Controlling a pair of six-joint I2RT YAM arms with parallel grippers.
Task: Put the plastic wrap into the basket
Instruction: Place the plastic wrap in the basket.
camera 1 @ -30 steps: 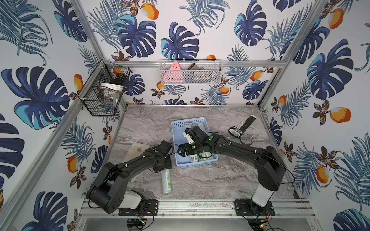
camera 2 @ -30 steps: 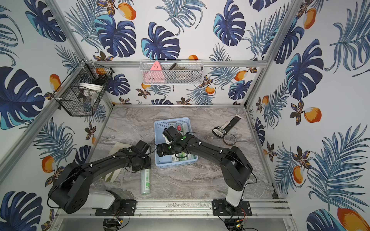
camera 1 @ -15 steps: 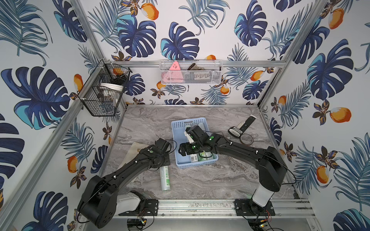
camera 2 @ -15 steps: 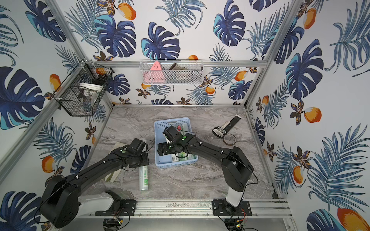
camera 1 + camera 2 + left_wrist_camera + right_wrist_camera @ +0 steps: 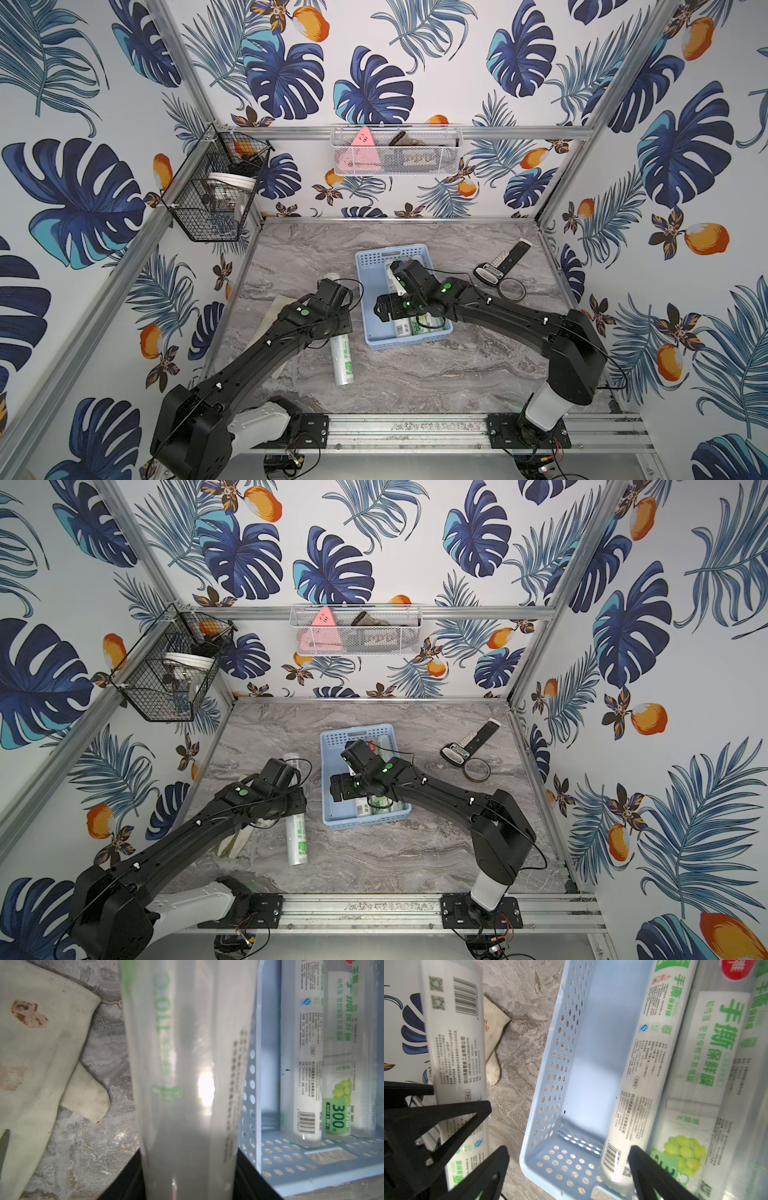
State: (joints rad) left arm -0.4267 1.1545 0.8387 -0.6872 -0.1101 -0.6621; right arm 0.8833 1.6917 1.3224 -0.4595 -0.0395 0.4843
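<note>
One plastic wrap [image 5: 343,359] [image 5: 297,837] roll is held lengthwise just left of the light-blue basket [image 5: 392,254] [image 5: 357,732]. My left gripper [image 5: 337,322] [image 5: 188,1178] is shut on this roll's [image 5: 187,1064] [image 5: 454,1043] middle. The roll is clear of the table. More plastic wrap rolls [image 5: 419,326] [image 5: 376,804] [image 5: 648,1064] [image 5: 301,1064] lie side by side in the right part of the basket [image 5: 560,1053]. My right gripper [image 5: 384,311] [image 5: 338,788] [image 5: 569,1167] hangs open over the basket's bare left part, holding nothing.
A stained white cloth [image 5: 276,316] [image 5: 41,1043] lies under the left arm. A remote control [image 5: 505,262] and a dark ring [image 5: 512,289] sit at the right rear. A black wire basket [image 5: 216,195] and a white mesh basket [image 5: 395,151] hang on the walls.
My left arm has risen with the roll in its grip, and the roll has shifted slightly away from the front edge. The right arm has barely moved.
</note>
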